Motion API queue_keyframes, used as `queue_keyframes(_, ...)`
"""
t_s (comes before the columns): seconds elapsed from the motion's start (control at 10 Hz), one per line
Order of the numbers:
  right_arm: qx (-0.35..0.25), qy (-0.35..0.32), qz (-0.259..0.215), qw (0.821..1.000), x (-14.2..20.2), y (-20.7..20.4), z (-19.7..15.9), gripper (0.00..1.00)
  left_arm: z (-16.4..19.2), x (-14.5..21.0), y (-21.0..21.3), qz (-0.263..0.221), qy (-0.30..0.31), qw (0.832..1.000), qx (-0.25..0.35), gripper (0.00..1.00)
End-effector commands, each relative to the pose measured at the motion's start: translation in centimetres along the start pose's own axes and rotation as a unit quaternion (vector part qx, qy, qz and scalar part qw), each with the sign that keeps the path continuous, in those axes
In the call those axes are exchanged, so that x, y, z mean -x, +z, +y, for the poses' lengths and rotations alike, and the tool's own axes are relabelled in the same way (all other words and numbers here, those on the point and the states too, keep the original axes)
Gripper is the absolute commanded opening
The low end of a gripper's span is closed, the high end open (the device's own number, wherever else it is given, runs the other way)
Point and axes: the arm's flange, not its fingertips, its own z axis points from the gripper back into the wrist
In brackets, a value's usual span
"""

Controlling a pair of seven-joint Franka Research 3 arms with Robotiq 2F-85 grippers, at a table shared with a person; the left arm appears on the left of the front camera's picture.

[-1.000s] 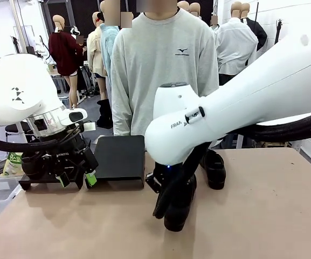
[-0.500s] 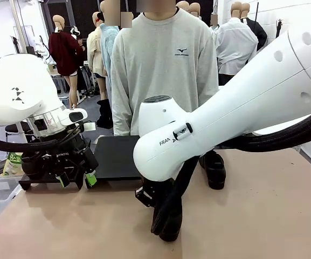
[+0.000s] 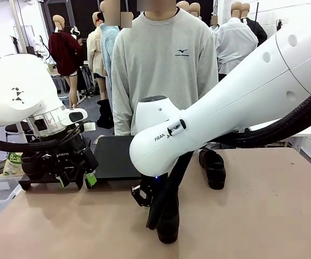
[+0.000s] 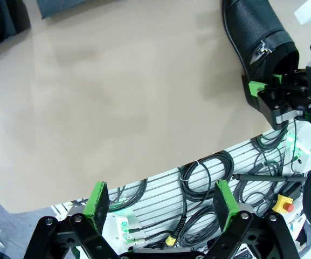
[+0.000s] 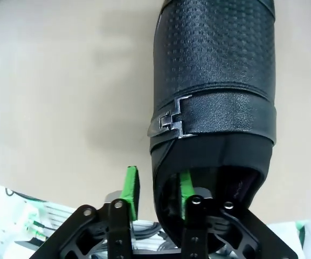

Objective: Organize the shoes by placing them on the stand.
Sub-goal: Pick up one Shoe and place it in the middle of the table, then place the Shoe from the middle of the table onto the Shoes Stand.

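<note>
The shoe (image 5: pixel 214 70) looks light, bendy and textured. The best hold is its heel rim. It lies near the table's (image 3: pixel 263 216) front edge. The right gripper (image 5: pixel 158 183) straddles that rim, pads loose. The left gripper (image 4: pixel 160 202) gapes empty.

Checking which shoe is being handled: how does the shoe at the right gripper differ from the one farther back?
The near shoe has the right gripper straddling its heel rim, one pad inside; the far shoe stands untouched. The near shoe sits nearer the robot, the far shoe nearer the person. Both are black, on the table.
</note>
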Motion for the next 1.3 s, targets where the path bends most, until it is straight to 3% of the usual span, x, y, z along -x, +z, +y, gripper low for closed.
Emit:
queue_keyframes(0.0, -0.008, -0.001, -0.008, 1.000, 0.1, 0.6, 0.1, 0.92, 0.1, 0.1, 0.0, 0.003, -0.002, 1.000, 0.004, 1.00)
queue_keyframes(0.1, -0.014, -0.004, -0.018, 1.000, 0.2, 1.3, -0.1, 1.00, 0.1, 0.1, 0.0, 0.003, -0.002, 1.000, 0.004, 1.00)
queue_keyframes(0.6, -0.039, -0.011, -0.003, 0.999, -0.2, 1.9, -0.2, 1.00, 0.1, 0.1, 0.0, 0.003, -0.002, 1.000, 0.004, 1.00)
queue_keyframes(0.7, -0.011, -0.004, -0.022, 1.000, -0.1, 2.3, 0.0, 1.00, 0.1, 0.1, 0.0, 0.003, -0.002, 1.000, 0.004, 1.00)
queue_keyframes(1.1, -0.015, -0.007, -0.018, 1.000, -0.1, 2.2, -0.1, 1.00, 0.1, 0.1, 0.0, 0.003, -0.002, 1.000, 0.004, 1.00)
queue_keyframes(1.2, -0.022, 0.001, -0.037, 0.999, 0.8, 4.7, -0.5, 1.00, 0.1, 0.1, 0.0, 0.003, -0.002, 1.000, 0.004, 1.00)
